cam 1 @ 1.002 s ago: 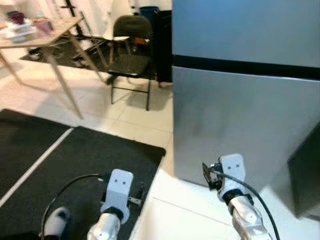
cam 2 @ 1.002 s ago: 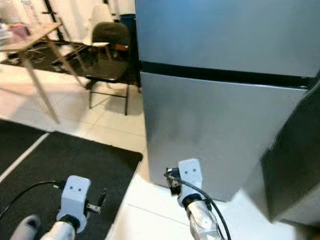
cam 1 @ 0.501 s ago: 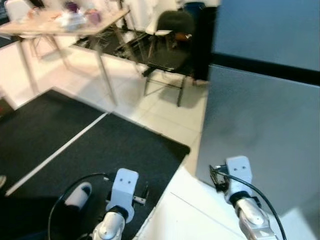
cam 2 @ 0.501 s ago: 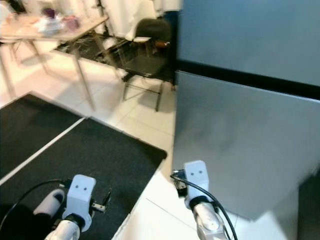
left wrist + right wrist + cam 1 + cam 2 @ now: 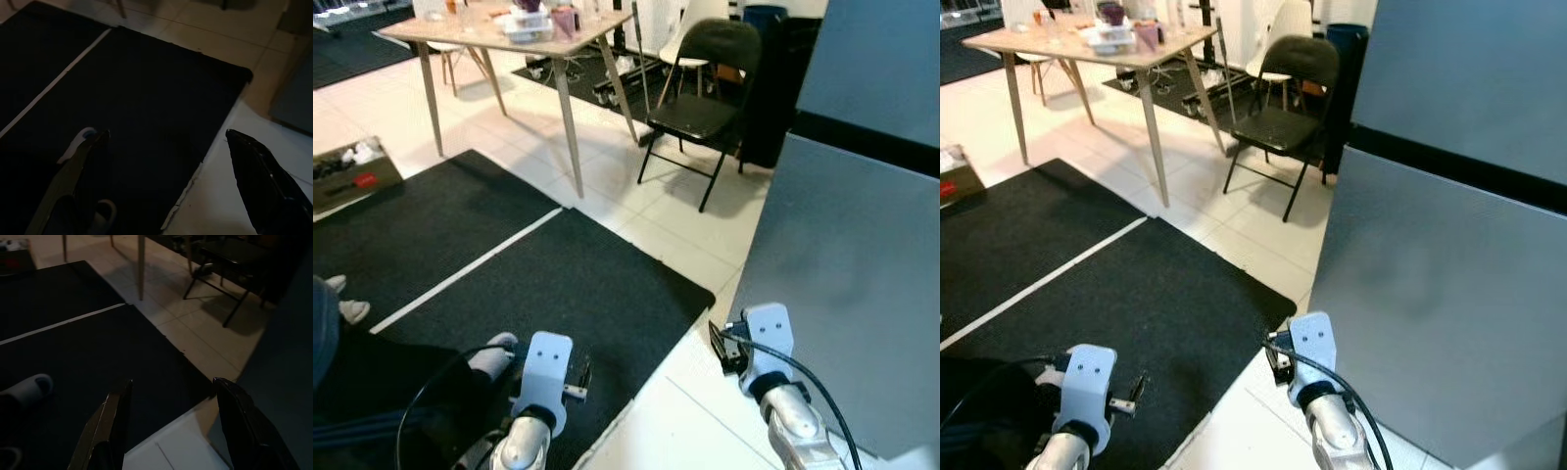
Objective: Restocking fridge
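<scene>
One silver fridge (image 5: 1449,245) stands at the robot's right, its two door panels parted by a single black band, both panels closed. Two arms hang low before the robot: the left gripper (image 5: 166,147) over the black mat (image 5: 558,284) with its fingers spread wide and holding nothing, the right gripper (image 5: 171,401) over the mat's edge beside the fridge, likewise spread and empty. Two black mat sections lie on the tiled floor (image 5: 636,220), divided by one white stripe. Beyond them stand one wooden table (image 5: 499,34) carrying several containers (too small to count) and one black folding chair (image 5: 700,103), with a white chair (image 5: 1278,24) behind it. One box (image 5: 347,171) of mixed items sits on the floor at far left. A person's slippered foot (image 5: 494,354) rests on the mat by the left arm.
</scene>
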`<state>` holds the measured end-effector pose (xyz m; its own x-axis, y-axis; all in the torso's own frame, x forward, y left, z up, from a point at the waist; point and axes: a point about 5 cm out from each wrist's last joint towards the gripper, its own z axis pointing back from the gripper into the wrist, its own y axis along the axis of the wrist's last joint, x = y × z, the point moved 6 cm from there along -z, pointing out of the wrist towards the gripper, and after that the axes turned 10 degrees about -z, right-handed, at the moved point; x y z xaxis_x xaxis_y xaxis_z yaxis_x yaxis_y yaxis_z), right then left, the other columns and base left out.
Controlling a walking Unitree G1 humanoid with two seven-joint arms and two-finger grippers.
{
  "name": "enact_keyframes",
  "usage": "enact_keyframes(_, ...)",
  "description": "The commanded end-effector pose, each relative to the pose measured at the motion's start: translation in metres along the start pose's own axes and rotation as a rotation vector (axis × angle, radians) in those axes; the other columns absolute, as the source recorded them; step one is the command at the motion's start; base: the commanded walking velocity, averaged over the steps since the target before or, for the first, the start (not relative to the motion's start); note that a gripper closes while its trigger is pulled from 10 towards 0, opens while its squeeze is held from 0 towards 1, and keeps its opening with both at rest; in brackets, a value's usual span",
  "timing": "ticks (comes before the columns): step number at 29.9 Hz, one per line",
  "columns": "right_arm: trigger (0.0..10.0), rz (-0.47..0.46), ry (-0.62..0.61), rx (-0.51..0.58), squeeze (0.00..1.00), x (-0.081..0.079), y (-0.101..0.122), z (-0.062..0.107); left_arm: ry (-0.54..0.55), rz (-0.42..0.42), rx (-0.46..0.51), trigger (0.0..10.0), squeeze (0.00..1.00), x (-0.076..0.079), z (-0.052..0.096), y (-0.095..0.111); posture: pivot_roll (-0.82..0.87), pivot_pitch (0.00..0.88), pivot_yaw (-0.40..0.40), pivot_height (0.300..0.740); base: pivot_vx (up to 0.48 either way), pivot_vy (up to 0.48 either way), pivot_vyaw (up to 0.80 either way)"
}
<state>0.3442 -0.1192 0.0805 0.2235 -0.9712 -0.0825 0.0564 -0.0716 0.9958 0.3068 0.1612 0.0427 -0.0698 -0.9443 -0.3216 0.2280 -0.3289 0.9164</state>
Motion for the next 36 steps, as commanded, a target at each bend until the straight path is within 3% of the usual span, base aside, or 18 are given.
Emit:
enact_keyframes(1,10.0,-0.016,0.004,-0.008,0.00,-0.0019,-0.0038,0.0035,0.016,-0.009,-0.047,10.0,0.00,0.0021,0.0007,-0.0118,-0.10,0.161,0.027,0.710,0.000,0.000,0.00)
enact_keyframes(36,10.0,-0.010,0.023,-0.008,0.00,-0.0047,-0.0031,0.0033,0.059,-0.016,-0.057,10.0,0.00,0.0006,-0.0042,-0.0131,-0.10,0.159,0.027,0.710,0.430,0.000,0.00)
